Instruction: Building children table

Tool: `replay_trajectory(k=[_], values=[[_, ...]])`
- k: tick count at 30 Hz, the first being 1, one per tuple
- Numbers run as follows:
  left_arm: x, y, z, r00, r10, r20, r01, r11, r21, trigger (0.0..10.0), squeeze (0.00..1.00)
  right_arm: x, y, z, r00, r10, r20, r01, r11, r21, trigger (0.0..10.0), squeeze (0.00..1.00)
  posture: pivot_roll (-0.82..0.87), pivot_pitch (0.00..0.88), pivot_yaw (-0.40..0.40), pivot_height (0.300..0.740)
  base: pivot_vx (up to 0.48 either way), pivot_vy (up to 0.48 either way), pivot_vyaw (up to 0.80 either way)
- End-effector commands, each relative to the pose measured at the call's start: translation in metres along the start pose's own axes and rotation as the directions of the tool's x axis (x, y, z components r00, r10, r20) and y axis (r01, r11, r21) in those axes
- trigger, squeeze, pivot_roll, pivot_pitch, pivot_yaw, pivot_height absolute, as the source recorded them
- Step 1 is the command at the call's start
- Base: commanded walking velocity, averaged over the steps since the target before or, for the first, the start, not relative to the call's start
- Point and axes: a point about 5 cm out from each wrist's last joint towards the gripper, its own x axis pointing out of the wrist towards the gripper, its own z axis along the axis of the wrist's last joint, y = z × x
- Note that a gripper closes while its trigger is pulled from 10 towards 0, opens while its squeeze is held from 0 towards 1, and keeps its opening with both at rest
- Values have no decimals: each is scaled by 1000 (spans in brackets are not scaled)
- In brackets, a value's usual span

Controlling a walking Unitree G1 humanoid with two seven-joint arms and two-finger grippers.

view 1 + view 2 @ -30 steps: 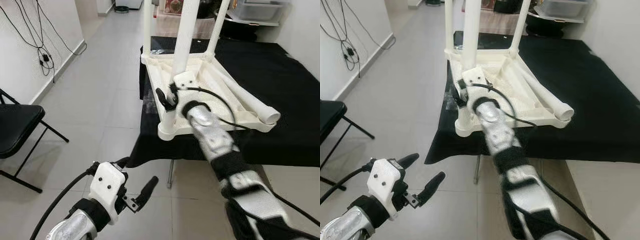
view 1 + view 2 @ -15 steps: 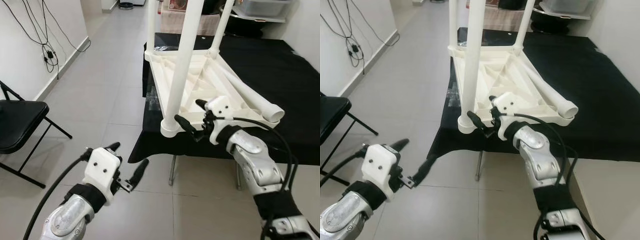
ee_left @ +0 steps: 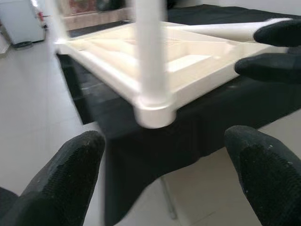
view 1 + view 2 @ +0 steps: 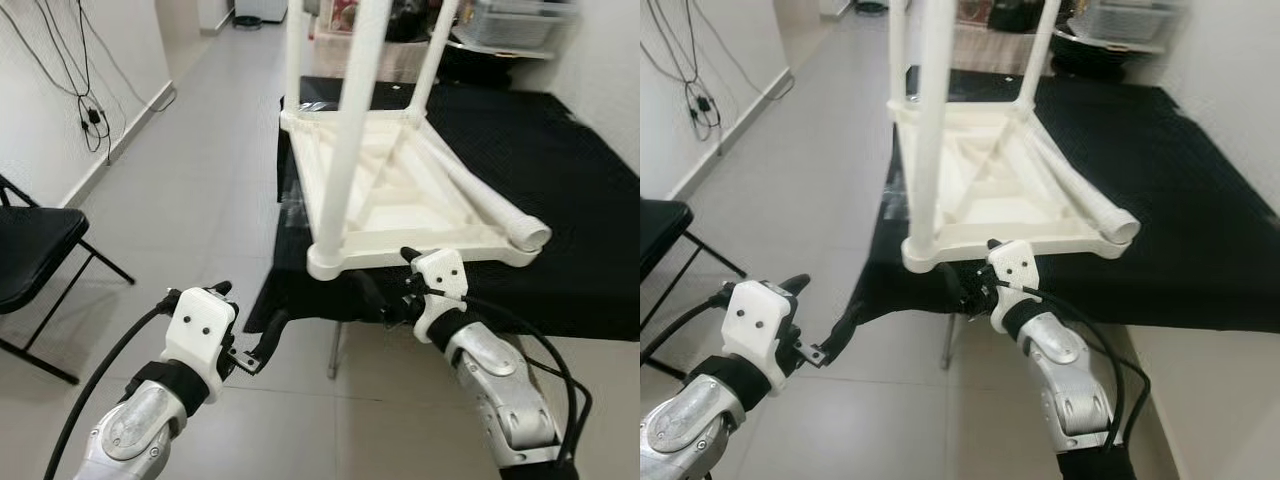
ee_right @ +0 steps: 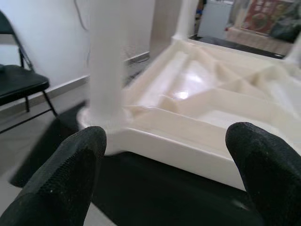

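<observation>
**Children's table lies upturned as both grippers are held off its near corner**

Left eye view: The white children's table [image 4: 400, 190] is seen upside down on a black-draped surface [image 4: 570, 200], three legs standing in their sockets and a fourth leg [image 4: 490, 200] lying loose across the underside frame. The near corner leg [image 4: 345, 130] rises just beyond the jaws of the right gripper [image 4: 385, 300], which are spread and hold nothing. The left gripper [image 4: 255, 340] is held lower, out over the floor tiles [image 4: 200, 180], its jaws parted and empty too. A black folding chair [image 4: 35, 250] stands well apart, on the far side of the left gripper.

Right eye view: The same scene is shown; the right gripper is placed just below the table's near edge, apart from it.

Left wrist view: Between the open fingers [image 3: 70, 165] the near corner socket [image 3: 153, 110] is framed, ahead of the jaws and untouched.

Right wrist view: The ribbed underside is seen ahead of the wide-open jaws, with the near leg blurred beside one finger [image 5: 70, 165].

The step in hand is judged to be the fitting of the last leg. It would best be done with the loose leg taken near its middle, stood upright over the empty socket and pressed straight down, while the frame is steadied by the other gripper so that it is not pushed across the cloth.
</observation>
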Motion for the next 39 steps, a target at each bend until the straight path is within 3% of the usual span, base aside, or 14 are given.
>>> replay_trajectory(k=[1,20,27,34,36,39], values=[[2,-2,-5,1000,-19,-7,18,1000,-22,10000,0,-1,-6,0,999,-31,-7,31,1000,-4,10000,0,0,77,-48,740,0,-480,0],[11,2,-9,1000,-4,18,5,997,-76,10000,0,6,-6,-3,998,-54,-18,54,998,-30,10000,0,3,63,-55,740,0,-440,0],[12,2,-8,1000,4,29,-3,999,-39,10000,0,9,-6,-2,1000,-10,-27,9,999,-46,10000,0,6,54,-59,740,0,0,343],[13,5,-7,998,46,39,-43,997,-71,10000,0,11,-6,-1,1000,2,-28,-3,999,-45,10000,0,5,54,-60,740,213,0,571],[14,5,-8,999,42,34,-39,996,-74,10000,0,11,-5,4,1000,20,11,-20,999,-32,10000,0,9,55,-61,740,362,0,516],[14,5,-8,998,42,36,-40,996,-74,10000,0,11,-9,0,1000,-12,-24,11,999,-35,10000,0,10,57,-59,740,361,0,267]])
